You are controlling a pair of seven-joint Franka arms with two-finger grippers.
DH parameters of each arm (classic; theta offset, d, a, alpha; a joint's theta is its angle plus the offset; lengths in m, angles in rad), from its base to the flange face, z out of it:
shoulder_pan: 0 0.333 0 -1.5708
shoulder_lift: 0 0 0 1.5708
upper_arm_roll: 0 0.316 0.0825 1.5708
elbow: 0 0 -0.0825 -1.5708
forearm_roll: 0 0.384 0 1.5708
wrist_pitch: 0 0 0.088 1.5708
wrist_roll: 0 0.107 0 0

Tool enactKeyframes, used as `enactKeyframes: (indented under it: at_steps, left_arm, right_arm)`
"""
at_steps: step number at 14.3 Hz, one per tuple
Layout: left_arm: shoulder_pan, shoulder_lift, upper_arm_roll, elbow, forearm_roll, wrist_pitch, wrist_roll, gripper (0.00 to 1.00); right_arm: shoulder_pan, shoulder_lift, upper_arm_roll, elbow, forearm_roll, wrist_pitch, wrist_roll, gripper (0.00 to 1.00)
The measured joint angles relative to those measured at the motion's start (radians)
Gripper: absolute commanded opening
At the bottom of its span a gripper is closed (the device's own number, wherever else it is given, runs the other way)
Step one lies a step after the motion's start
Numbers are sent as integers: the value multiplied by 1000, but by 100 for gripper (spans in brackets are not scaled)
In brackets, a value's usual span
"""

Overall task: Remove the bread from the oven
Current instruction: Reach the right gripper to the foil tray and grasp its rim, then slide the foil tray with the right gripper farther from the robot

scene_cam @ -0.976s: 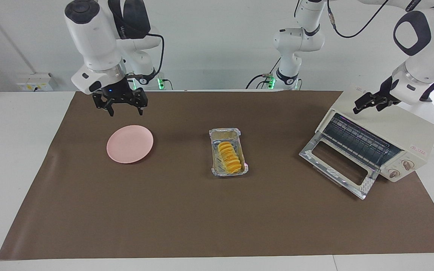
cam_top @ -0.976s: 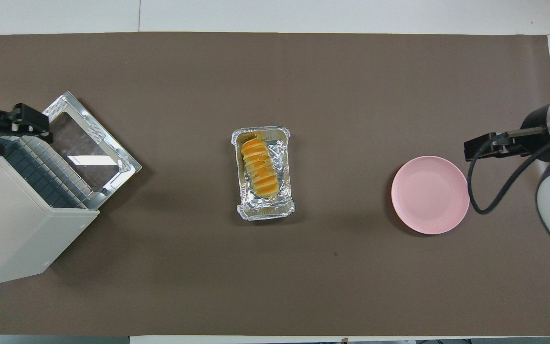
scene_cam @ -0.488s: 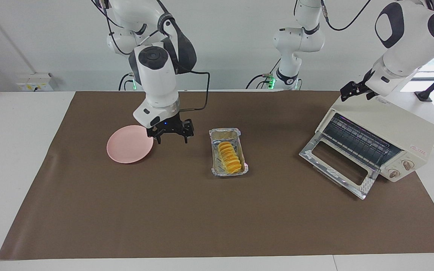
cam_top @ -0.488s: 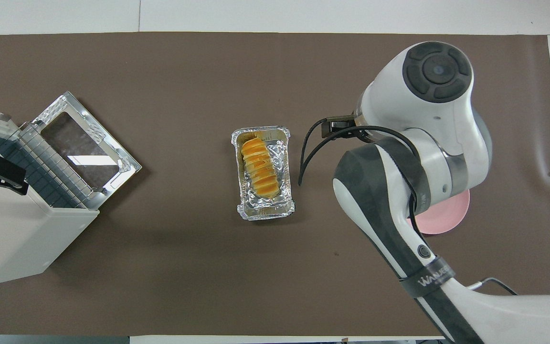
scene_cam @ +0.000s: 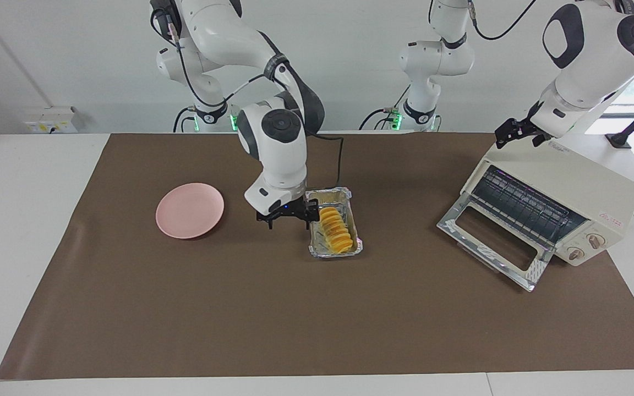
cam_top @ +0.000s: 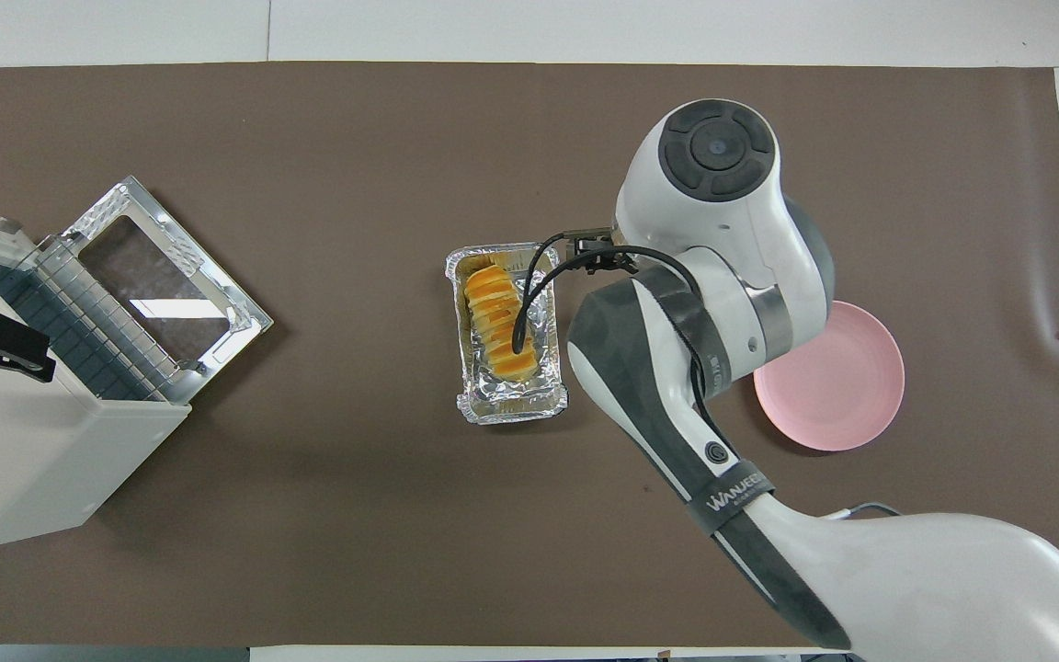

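1. Right gripper (scene_cam: 288,219): fingers (scene_cam: 308,218) spread and holding nothing, hanging well above the table, to the side of the crinkled silver foil tray (scene_cam: 328,192). One tip above the tray's rim, contact not readable.
2. Just past that tip: the small ridged golden-yellow bread (scene_cam: 334,229), lying lengthwise in the tray on the brown table mat (scene_cam: 240,308), so already outside the oven.
3. Likely step: closing in to grip the loaf.
   - Shift sideways until the open tips straddle the loaf across its narrow width.
   - Clear the foil wall before lowering.
   - Close gently; soft crumb probably squashes, and light foil may lift along with it.
4. Well apart from the fingers, toward the right arm's end: round pink plate (scene_cam: 189,210), a plausible drop spot.
5. Farthest off: cream-white boxy toaster oven (scene_cam: 570,181), glass door dropped open, rack bare.
6. Left gripper (scene_cam: 517,133) waiting above the oven's top; fingers open.
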Motion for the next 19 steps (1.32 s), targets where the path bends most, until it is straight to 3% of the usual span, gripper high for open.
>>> enactKeyframes:
  at_steps: [5,12,13,14,16,17,19]
  left_arm:
    - [0,20,-9,0,0,4,0,100]
    - [-3,26,-26,7,0,5,0,100]
    - [-3,26,-27,10,0,7,1,100]
    - [-3,26,-30,11,-1,10,1,100]
    - [-4,26,-42,12,-1,12,1,100]
    - [-4,26,-47,12,-1,13,1,100]
    - [-4,26,-51,12,-1,14,1,100]
  right_arm:
    - [33,55,0,4,0,64,26,100]
    - [35,45,0,-149,0,218,-47,100]
    - [36,41,0,-163,0,224,-55,94]
    - [36,37,0,-170,0,225,-61,73]
    - [37,30,0,-174,0,226,-63,16]
    - [39,26,0,-176,0,226,-63,0]
    - [54,21,0,-177,0,227,-62,0]
